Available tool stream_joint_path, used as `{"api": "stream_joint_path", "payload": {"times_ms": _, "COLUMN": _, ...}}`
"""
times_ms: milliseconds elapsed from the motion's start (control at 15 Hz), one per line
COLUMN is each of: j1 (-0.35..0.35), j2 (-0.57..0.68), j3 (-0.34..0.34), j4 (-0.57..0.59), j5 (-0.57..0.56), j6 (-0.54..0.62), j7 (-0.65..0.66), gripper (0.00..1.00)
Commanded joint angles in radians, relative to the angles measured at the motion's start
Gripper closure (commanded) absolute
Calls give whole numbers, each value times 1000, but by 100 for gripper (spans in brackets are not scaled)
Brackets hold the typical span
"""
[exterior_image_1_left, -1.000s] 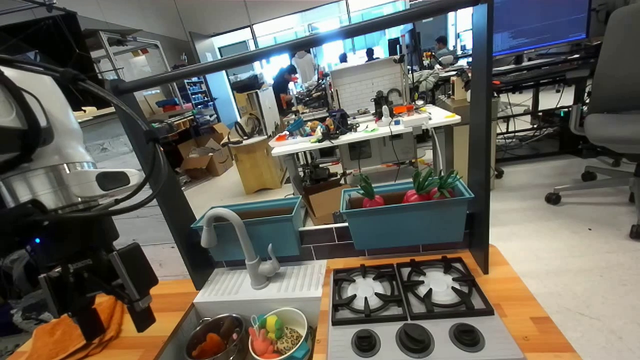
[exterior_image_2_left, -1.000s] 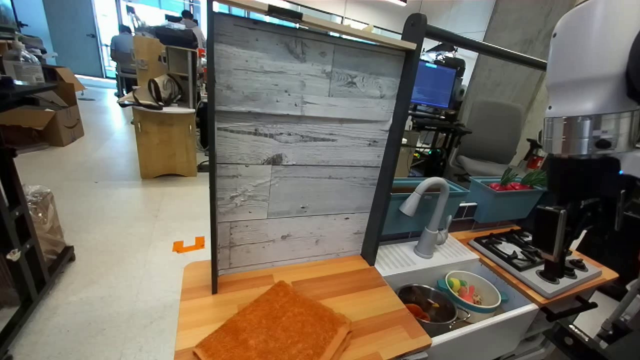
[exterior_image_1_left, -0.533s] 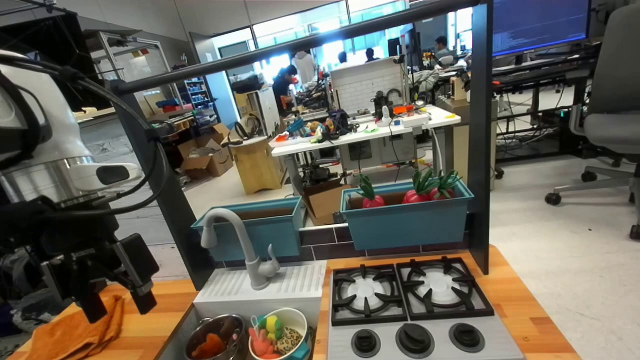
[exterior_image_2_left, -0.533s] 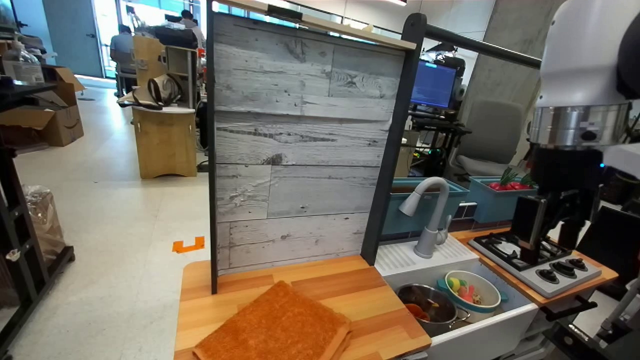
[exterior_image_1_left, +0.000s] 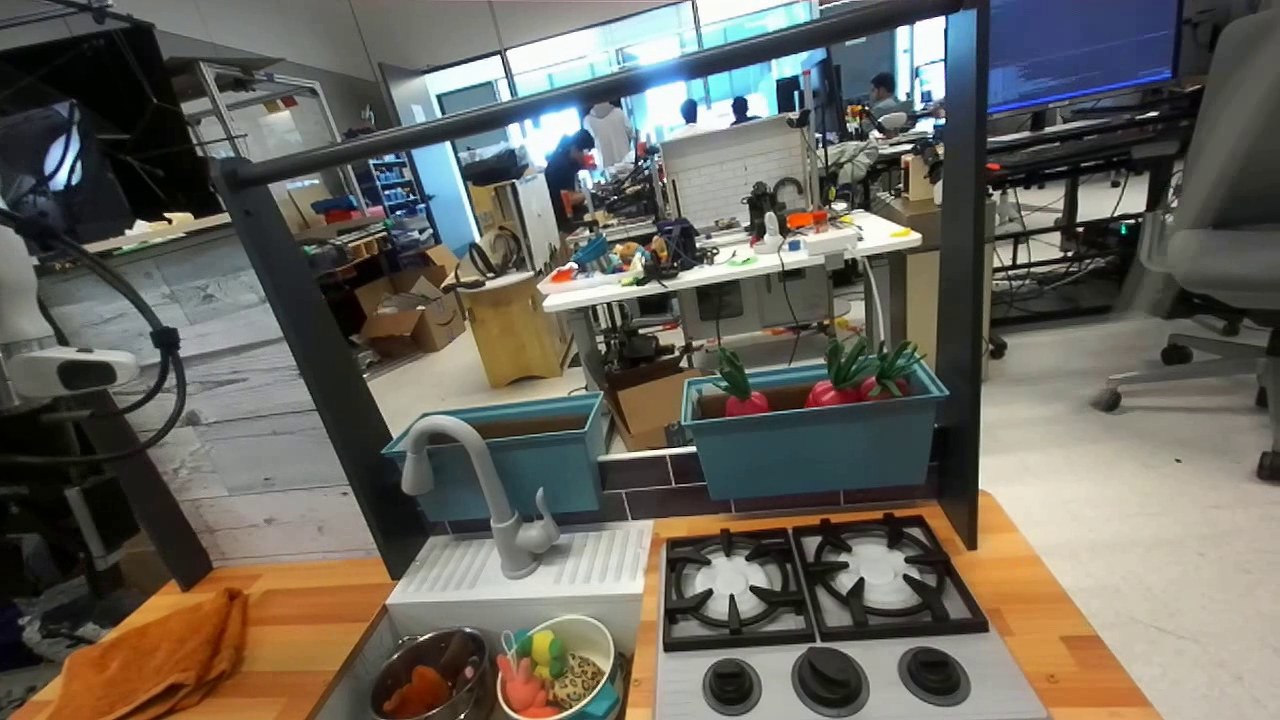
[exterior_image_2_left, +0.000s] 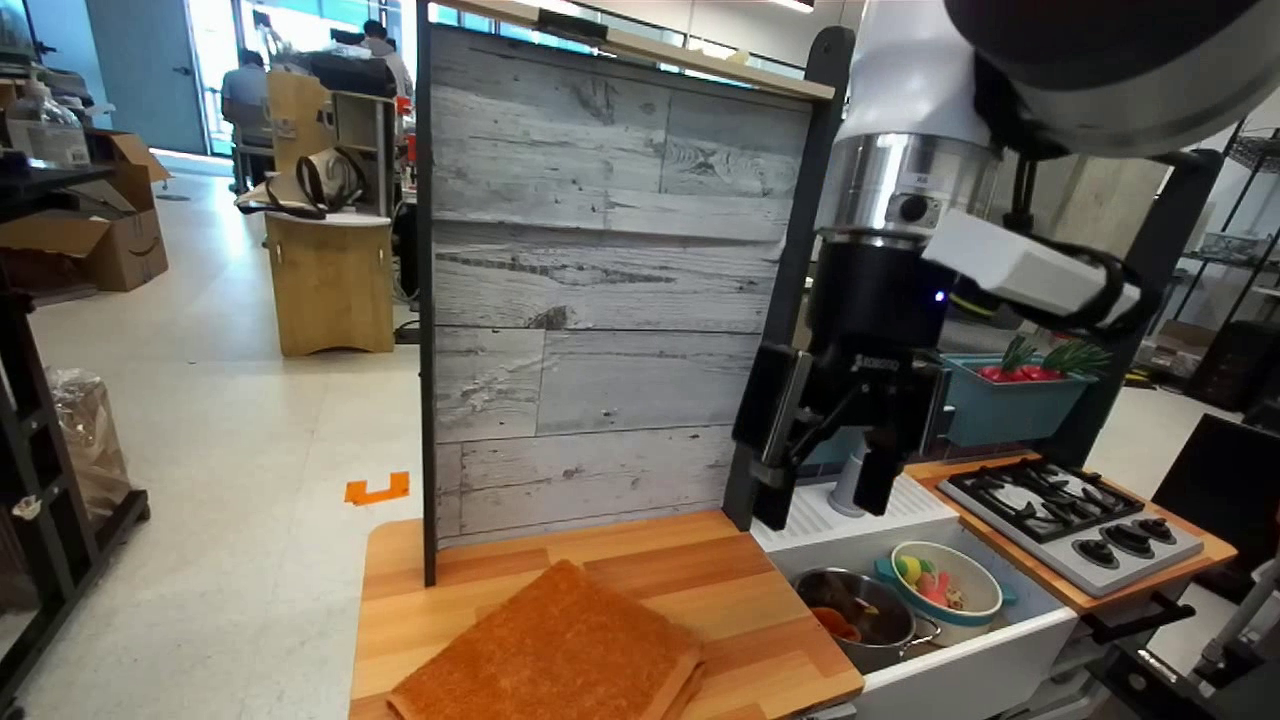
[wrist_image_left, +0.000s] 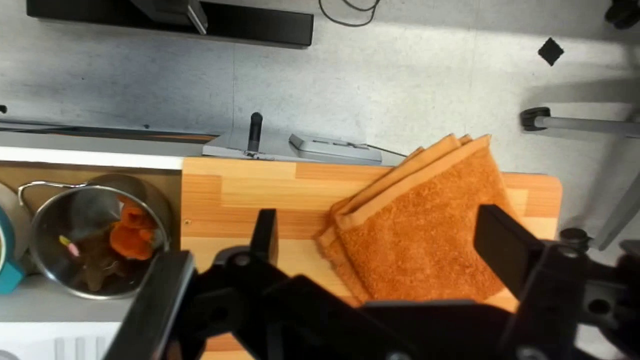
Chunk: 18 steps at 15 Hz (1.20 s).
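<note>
The gripper (exterior_image_2_left: 822, 503) hangs in the air, its 2 fingers standing wide apart with the tips pointing down. The orange towel (wrist_image_left: 425, 240) lies folded on the wooden counter (wrist_image_left: 240, 192), well below those tips; in the wrist view most of its cloth shows between them.

At the front, the towel's layered corners reach past the counter's edge, with the floor (wrist_image_left: 400, 90) beyond. Toward the counter's rounded end, a narrow margin of wood shows; toward the sink (exterior_image_2_left: 970, 675), the strip of wood is broader. Along the back, the gray plank panel (exterior_image_2_left: 610, 300) rises upright and bounds that side, a band of wood showing between its foot and the towel.

The counter stops in a straight edge at the sink. Just past that edge the metal pot (exterior_image_2_left: 875, 655) sits in the basin, the white bowl (exterior_image_2_left: 965, 630) beside it. The gray faucet (exterior_image_1_left: 518, 545) stands behind them, and the stove (exterior_image_1_left: 780, 662) lies on the sink's far side. In an exterior view, the arm (exterior_image_1_left: 75, 370) shows only at the picture's left edge, with the gripper partly out of frame.
</note>
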Motion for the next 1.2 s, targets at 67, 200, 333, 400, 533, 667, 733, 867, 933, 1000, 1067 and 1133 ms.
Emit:
{"api": "stream_joint_path", "payload": {"times_ms": 67, "j1": 18, "j2": 6, "j3": -17, "j4": -1, "j5": 10, "j6": -2, "j7": -7, "gripper": 0}}
{"api": "stream_joint_path", "payload": {"times_ms": 200, "j1": 7, "j2": -4, "j3": -24, "j4": -5, "j5": 10, "j6": -2, "j7": -10, "gripper": 0}}
{"api": "stream_joint_path", "payload": {"times_ms": 333, "j1": -4, "j2": 52, "j3": -2, "j4": -8, "j5": 57, "j6": 223, "j7": -23, "gripper": 0}}
{"api": "stream_joint_path", "payload": {"times_ms": 400, "j1": -1, "j2": 97, "j3": 7, "j4": 21, "j5": 69, "j6": 295, "j7": -22, "gripper": 0}}
{"api": "stream_joint_path", "payload": {"times_ms": 533, "j1": -2, "j2": 197, "j3": 35, "j4": 90, "j5": 95, "j6": 443, "j7": -30, "gripper": 0}}
{"api": "stream_joint_path", "payload": {"times_ms": 667, "j1": -4, "j2": 315, "j3": 65, "j4": 185, "j5": 110, "j6": 562, "j7": -21, "gripper": 0}}
{"api": "stream_joint_path", "payload": {"times_ms": 733, "j1": 5, "j2": 376, "j3": 69, "j4": 243, "j5": 112, "j6": 589, "j7": -5, "gripper": 0}}
{"api": "stream_joint_path", "payload": {"times_ms": 867, "j1": 20, "j2": 482, "j3": 82, "j4": 351, "j5": 105, "j6": 622, "j7": 0, "gripper": 0}}
{"api": "stream_joint_path", "payload": {"times_ms": 933, "j1": 25, "j2": 524, "j3": 92, "j4": 398, "j5": 106, "j6": 622, "j7": 5, "gripper": 0}}
{"api": "stream_joint_path", "payload": {"times_ms": 1000, "j1": 40, "j2": 556, "j3": 85, "j4": 441, "j5": 110, "j6": 586, "j7": 21, "gripper": 0}}
{"api": "stream_joint_path", "payload": {"times_ms": 1067, "j1": 73, "j2": 573, "j3": 56, "j4": 476, "j5": 119, "j6": 539, "j7": 53, "gripper": 0}}
{"api": "stream_joint_path", "payload": {"times_ms": 1133, "j1": 97, "j2": 588, "j3": 30, "j4": 507, "j5": 130, "j6": 490, "j7": 87, "gripper": 0}}
